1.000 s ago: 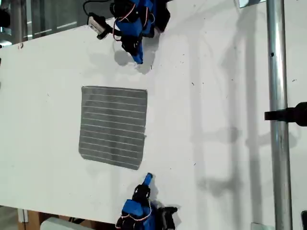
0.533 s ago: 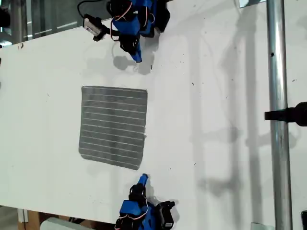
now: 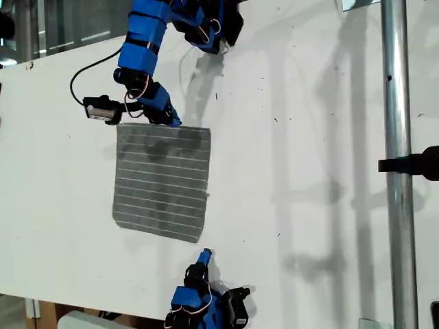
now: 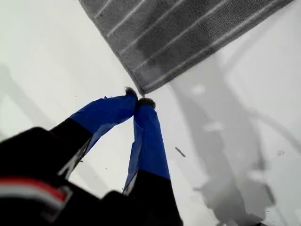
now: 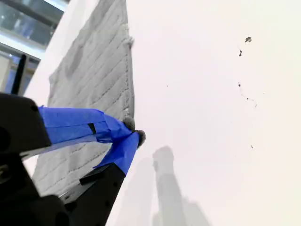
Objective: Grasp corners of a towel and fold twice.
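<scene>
Here, the towel (image 3: 161, 181) lies flat and unfolded on the white table (image 3: 295, 96), a grey, roughly square cloth with its pale stripes running across the exterior view. It sits towards the exterior view's left, with all four edges down on the surface.

My first gripper (image 3: 171, 121) reaches in from the exterior view's top and shows at the towel's top edge, with the arm's shadow falling over the upper part of the cloth. In the first wrist view, my first gripper (image 4: 139, 101) has its two blue-taped jaws brought fully together, tip against tip, with nothing pinched between them. The tips sit just short of one corner (image 4: 143, 89) of the towel (image 4: 188, 33). I cannot tell whether they touch the fabric or hang just above it.

My second gripper (image 3: 204, 256) is at the exterior view's bottom, its tip on bare table just beyond the towel's lower right corner (image 3: 198, 239) as that view shows it, and apart from the cloth. In the second wrist view, my second gripper (image 5: 134, 132) is likewise closed, its jaws meeting at the tips and holding nothing. The towel (image 5: 89, 80) stretches away beside it, and a small nub (image 5: 130, 42) of fabric sticks out from the near side edge.
</scene>
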`<state>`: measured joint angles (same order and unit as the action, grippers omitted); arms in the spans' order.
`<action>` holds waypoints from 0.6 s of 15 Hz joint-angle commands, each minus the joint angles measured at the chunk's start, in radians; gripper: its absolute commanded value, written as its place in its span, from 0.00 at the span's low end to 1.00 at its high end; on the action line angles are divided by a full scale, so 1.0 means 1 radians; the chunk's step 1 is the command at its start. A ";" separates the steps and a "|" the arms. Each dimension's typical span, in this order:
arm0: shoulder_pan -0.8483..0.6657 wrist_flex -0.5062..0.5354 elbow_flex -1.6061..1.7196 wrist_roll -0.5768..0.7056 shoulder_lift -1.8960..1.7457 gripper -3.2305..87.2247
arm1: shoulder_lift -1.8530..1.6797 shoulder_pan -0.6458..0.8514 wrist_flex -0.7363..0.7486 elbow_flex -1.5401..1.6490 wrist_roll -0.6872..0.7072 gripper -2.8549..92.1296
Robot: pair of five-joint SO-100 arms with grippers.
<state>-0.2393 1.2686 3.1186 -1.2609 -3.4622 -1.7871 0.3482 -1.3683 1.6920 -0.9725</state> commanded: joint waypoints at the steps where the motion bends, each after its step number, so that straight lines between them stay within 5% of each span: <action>1: 0.008 -0.015 0.000 -0.014 -0.006 0.00 | 0.080 -0.017 -0.006 -0.189 0.069 0.03; 2: 0.008 -0.015 0.000 -0.014 -0.006 0.00 | 0.120 -0.035 -0.032 -0.239 0.103 0.04; 5: 0.006 -0.015 0.000 -0.011 -0.006 0.00 | 0.195 -0.066 -0.144 -0.336 0.155 0.39; 9: 0.006 -0.015 0.000 -0.009 -0.006 0.00 | 0.210 -0.078 -0.014 -0.123 0.236 0.40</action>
<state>-0.2393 1.2686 3.1186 -1.2640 -3.4622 -1.5723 0.2807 -1.4435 1.5324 -0.7517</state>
